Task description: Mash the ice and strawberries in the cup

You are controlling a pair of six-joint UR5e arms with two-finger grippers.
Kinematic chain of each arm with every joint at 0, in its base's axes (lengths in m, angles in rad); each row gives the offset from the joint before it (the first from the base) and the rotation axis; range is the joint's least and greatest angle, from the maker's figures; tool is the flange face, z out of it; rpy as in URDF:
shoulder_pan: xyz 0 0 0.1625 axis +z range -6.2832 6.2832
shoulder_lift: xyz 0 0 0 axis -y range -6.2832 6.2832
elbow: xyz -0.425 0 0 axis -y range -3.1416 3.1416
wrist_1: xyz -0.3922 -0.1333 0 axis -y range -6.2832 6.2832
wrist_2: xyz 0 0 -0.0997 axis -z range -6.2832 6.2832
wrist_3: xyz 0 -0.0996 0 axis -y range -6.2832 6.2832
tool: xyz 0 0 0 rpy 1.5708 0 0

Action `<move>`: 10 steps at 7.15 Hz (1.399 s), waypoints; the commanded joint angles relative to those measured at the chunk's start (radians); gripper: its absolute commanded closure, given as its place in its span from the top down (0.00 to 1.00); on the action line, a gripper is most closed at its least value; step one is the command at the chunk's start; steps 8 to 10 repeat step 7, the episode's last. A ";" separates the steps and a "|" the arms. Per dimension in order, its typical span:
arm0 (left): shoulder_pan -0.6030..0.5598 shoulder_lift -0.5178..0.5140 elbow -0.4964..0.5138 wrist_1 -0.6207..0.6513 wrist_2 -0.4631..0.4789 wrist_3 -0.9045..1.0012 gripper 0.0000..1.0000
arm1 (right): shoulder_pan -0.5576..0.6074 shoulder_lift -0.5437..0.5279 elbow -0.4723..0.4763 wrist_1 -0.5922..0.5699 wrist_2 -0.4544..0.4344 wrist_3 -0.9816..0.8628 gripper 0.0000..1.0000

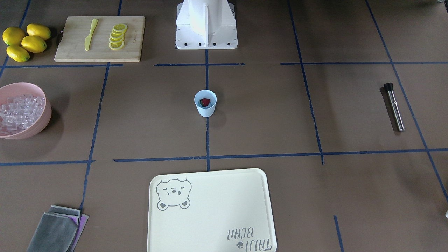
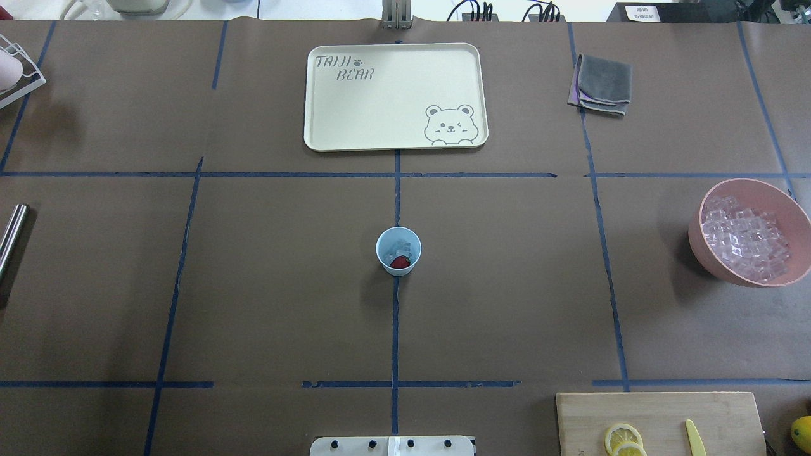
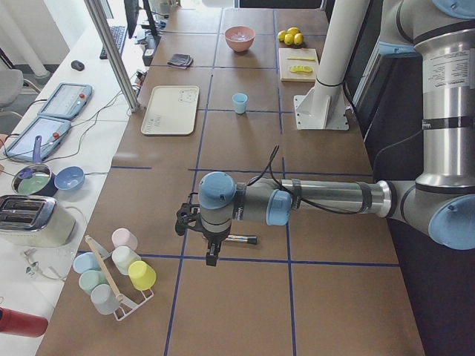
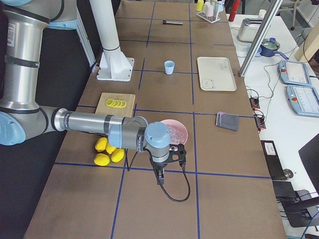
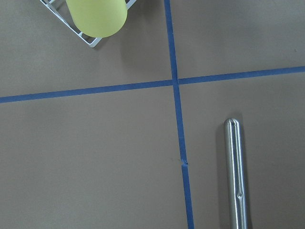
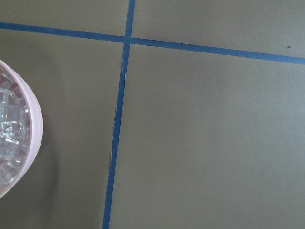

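Your left gripper [image 3: 213,254] hangs over the table's end, just beside the steel muddler [image 3: 241,239]. You cannot tell whether its jaws stand wide or narrow. The same goes for your right gripper [image 4: 160,175], near the pink bowl [image 4: 180,130] at the opposite end. Well apart from both, at table centre, stands the light-blue cup [image 1: 205,111], with the strawberry [image 2: 400,261] and ice [image 2: 402,244] inside.

Pale blue cup [image 1: 205,111], red strawberry [image 1: 205,102], pink bowl [image 1: 42,120], cream bear-printed tray [image 1: 217,206], yellow lemons [image 1: 34,44]
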 commanded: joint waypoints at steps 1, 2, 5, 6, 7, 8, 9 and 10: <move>0.000 0.002 0.007 0.003 0.004 -0.002 1.00 | 0.000 0.001 0.000 0.001 0.001 0.001 0.99; 0.000 0.008 0.008 0.005 0.004 -0.002 1.00 | 0.000 0.001 0.000 0.001 -0.001 -0.002 0.99; 0.002 0.014 0.007 0.002 0.005 -0.002 1.00 | 0.000 0.002 0.000 0.001 -0.002 -0.003 0.99; 0.002 0.014 0.007 0.002 0.005 -0.002 1.00 | 0.000 0.002 0.000 0.001 -0.002 -0.005 0.99; 0.002 0.015 0.007 0.003 0.005 -0.002 1.00 | 0.000 0.001 0.000 0.001 -0.002 -0.006 0.99; 0.002 0.015 0.007 0.003 0.005 -0.002 1.00 | 0.000 0.001 0.000 0.001 -0.002 -0.006 0.99; 0.002 0.015 0.007 0.003 0.005 -0.002 1.00 | 0.000 0.001 0.000 0.001 -0.002 -0.006 0.99; 0.002 0.015 0.007 0.003 0.005 -0.002 1.00 | 0.000 0.001 0.000 0.001 -0.002 -0.006 0.99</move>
